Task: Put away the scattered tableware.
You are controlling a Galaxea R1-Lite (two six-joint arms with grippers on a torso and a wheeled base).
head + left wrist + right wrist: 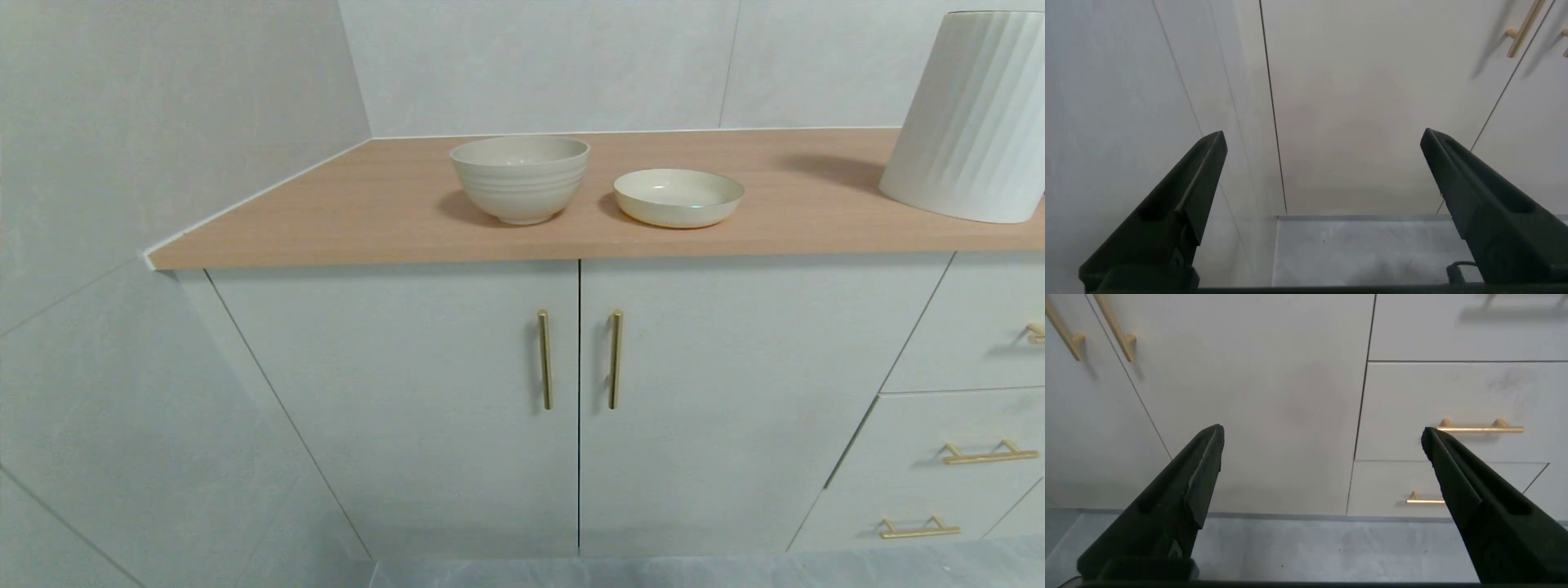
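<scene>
A deep beige ribbed bowl [520, 177] stands on the wooden countertop [367, 212], and a shallow cream dish [678, 197] sits just to its right. Below them are two shut white cabinet doors with gold handles [544, 359] [615, 359]. My left gripper [1323, 155] hangs open low down, facing the left cabinet door [1372, 106] near the floor, with nothing between its fingers. My right gripper [1323, 449] is also open and empty, facing the right door [1249, 392] and the drawers [1462, 408].
A tall white ribbed container [971, 118] stands on the counter at the right. Drawers with gold handles [988, 453] lie right of the doors. A tiled wall [122, 245] closes off the left side. Grey floor [653, 572] runs below the cabinet.
</scene>
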